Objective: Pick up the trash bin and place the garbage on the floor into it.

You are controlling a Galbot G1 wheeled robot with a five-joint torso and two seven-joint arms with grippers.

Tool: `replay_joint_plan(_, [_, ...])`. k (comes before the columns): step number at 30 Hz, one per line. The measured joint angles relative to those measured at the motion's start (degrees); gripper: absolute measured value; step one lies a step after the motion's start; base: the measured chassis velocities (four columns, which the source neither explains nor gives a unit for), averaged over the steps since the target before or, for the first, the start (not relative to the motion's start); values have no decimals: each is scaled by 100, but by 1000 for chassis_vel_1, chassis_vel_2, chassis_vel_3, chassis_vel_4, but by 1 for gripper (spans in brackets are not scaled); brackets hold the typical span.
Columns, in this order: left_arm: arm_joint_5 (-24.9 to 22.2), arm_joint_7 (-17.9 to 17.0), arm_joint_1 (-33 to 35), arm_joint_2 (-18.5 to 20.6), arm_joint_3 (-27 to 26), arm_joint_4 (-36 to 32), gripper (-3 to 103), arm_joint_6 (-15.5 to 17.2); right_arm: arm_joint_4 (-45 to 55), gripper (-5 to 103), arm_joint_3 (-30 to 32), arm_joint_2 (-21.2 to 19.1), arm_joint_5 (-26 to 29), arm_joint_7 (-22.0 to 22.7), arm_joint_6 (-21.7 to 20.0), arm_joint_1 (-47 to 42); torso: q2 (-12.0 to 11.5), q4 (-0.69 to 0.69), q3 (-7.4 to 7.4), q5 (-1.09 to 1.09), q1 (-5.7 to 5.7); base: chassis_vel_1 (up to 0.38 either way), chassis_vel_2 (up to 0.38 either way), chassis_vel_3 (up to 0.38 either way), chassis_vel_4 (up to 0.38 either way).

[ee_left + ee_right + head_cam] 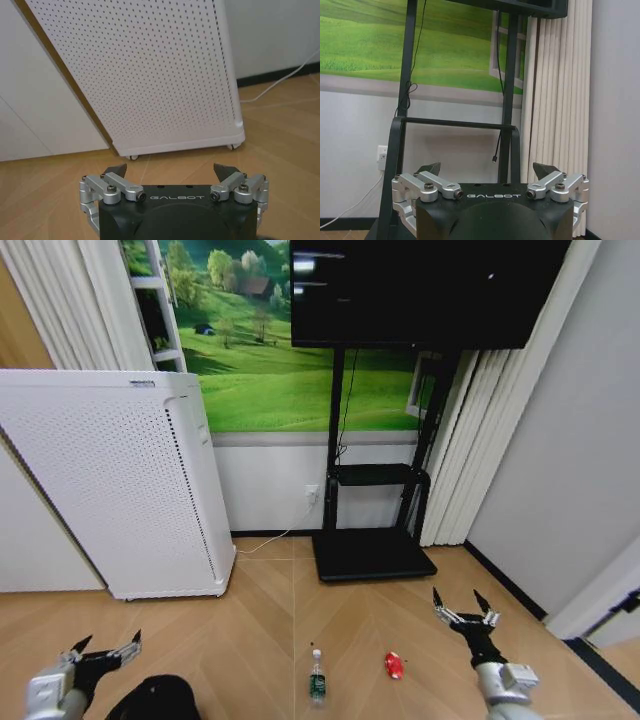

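two pincers held low and spread wide, gripping nothing, apparently poised ahead of any pickup. largest first: floor (260, 630), tan herringbone parquet running under both arms, with a dark strip along the wall past the right gripper (466, 615). next, trash bin (155, 698), black and rounded, cut off by the lower edge of the head view, just inward of the left gripper (105, 649) and a little nearer the robot; looks within easy reach of that arm, judging by the closeness. then garbage between the two pincers: clear bottle (317, 680) with green label and white cap, lying on the parquet about midway; smaller still, crushed red can (394, 666), nearer the right gripper, well short of its fingertips. facing the left gripper (171, 176), white perforated appliance (150, 75).
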Motion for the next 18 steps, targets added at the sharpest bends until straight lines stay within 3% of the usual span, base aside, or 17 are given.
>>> replay_joint_plan(1, [293,18,98,-15,74,141,98,4,-3,100,15,-24,47,1,0,12,1,0,1,0,0,0,0,0,0])
replay_joint_plan(5, [603,141,208,-17,176,383,98,-50,-20,100,23,-38,75,0,6,10,1,-1,2,0,1,0,0,0,0])
replay_joint_plan(8, [1000,590,233,-21,347,839,98,-541,-51,100,12,-39,78,-2,18,2,3,-1,3,-1,1,0,0,0,0])
replay_joint_plan(11, [1046,774,203,-24,469,1088,98,-799,-81,100,-21,-33,69,-4,25,18,4,-1,4,-1,2,0,0,0,0])
replay_joint_plan(18, [1206,848,327,-7,567,1319,98,-850,-95,100,-76,12,32,-7,35,18,6,0,4,0,2,0,0,0,0])
